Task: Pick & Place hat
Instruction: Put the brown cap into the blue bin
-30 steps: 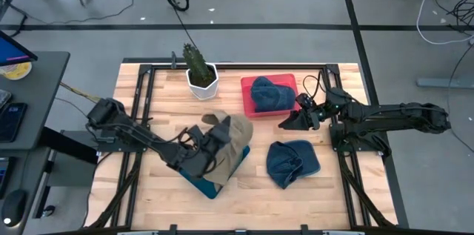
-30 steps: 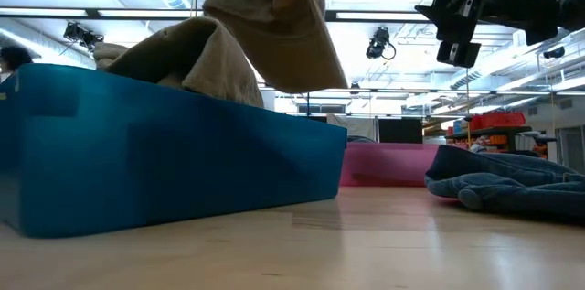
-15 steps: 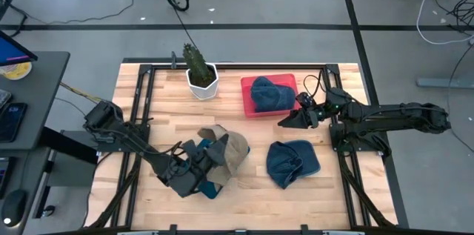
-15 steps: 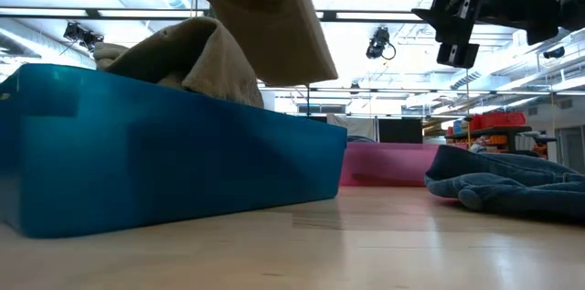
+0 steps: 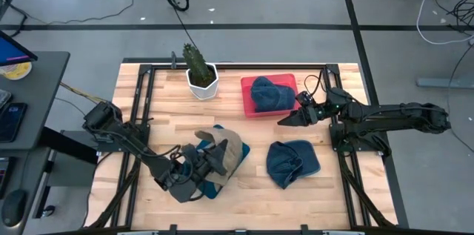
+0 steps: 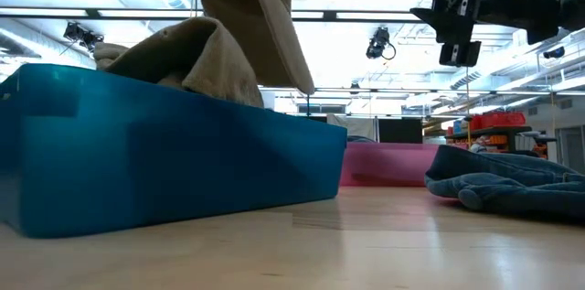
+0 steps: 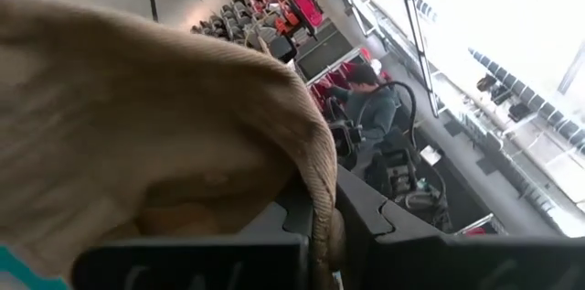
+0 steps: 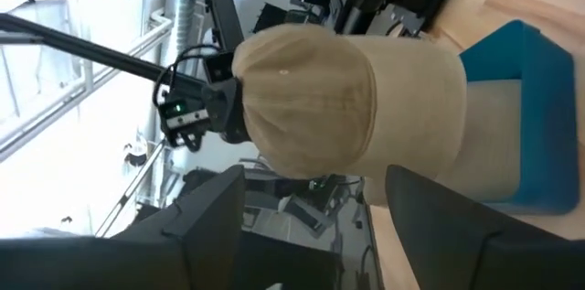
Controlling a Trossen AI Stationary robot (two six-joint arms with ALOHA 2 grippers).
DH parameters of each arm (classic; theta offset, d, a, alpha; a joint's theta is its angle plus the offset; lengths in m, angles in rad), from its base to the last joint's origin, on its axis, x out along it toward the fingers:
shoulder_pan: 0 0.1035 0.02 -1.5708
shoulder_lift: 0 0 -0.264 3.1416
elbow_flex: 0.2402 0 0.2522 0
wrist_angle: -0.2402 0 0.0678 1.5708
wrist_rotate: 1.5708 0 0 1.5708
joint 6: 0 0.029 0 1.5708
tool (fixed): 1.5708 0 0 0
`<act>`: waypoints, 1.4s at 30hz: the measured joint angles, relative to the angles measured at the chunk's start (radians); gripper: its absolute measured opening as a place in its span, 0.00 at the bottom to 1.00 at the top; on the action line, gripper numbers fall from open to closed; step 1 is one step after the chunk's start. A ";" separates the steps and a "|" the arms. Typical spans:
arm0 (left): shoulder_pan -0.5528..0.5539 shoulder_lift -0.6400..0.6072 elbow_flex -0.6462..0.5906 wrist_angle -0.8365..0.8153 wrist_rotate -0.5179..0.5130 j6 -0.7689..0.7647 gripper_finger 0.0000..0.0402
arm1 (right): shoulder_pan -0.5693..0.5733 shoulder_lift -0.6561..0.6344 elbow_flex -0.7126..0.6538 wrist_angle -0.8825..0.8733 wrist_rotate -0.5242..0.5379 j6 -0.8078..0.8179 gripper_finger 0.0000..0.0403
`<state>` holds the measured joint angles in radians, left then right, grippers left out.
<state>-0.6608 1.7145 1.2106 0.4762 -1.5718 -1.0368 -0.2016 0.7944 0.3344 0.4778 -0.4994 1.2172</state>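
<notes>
1. Well, the biggest shift is the left arm: over the last second it has swung back toward the near-left of the wooden tabletop (image 5: 148, 94), dragging its load with it.
2. That load is the tan hat (image 5: 231, 150). It was spread wide over the blue bin (image 5: 215, 187) a second ago; now it is bunched tighter and hangs over the bin, lifted above the rim, as the low view shows.
3. A second tan hat (image 6: 183, 57) already lies in the bin, its crown poking above the wall.
4. The left tool (image 5: 194, 162) is closed on the tan hat's fabric, so I judge the drop has not happened yet; the hat is over the bin and release looks close.
5. The right arm has not budged. Its right tool (image 5: 290, 121) hovers with fingers spread and empty, just beside the red tray (image 5: 248, 83), which holds one denim hat (image 5: 271, 94).
6. Another denim hat (image 5: 292, 162) lies loose on the tabletop near the right arm, untouched and probably next.
</notes>
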 joint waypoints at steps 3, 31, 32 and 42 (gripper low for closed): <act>-0.003 0.000 0.000 -0.068 0.001 -0.051 0.05 | 0.001 0.000 0.000 0.000 0.010 0.017 0.66; -0.018 0.047 0.001 -0.420 0.000 -0.319 0.05 | 0.000 0.000 0.000 0.001 0.014 0.058 0.66; -0.018 0.062 0.001 -0.420 0.001 -0.348 0.05 | 0.000 0.000 0.000 0.001 0.014 0.058 0.66; -0.001 0.172 0.000 -0.421 0.002 -0.523 0.05 | 0.000 0.000 0.000 0.000 0.017 0.058 0.66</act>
<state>-0.6623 1.8862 1.2110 0.0552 -1.5700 -1.5600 -0.2012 0.7940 0.3344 0.4778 -0.4824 1.2751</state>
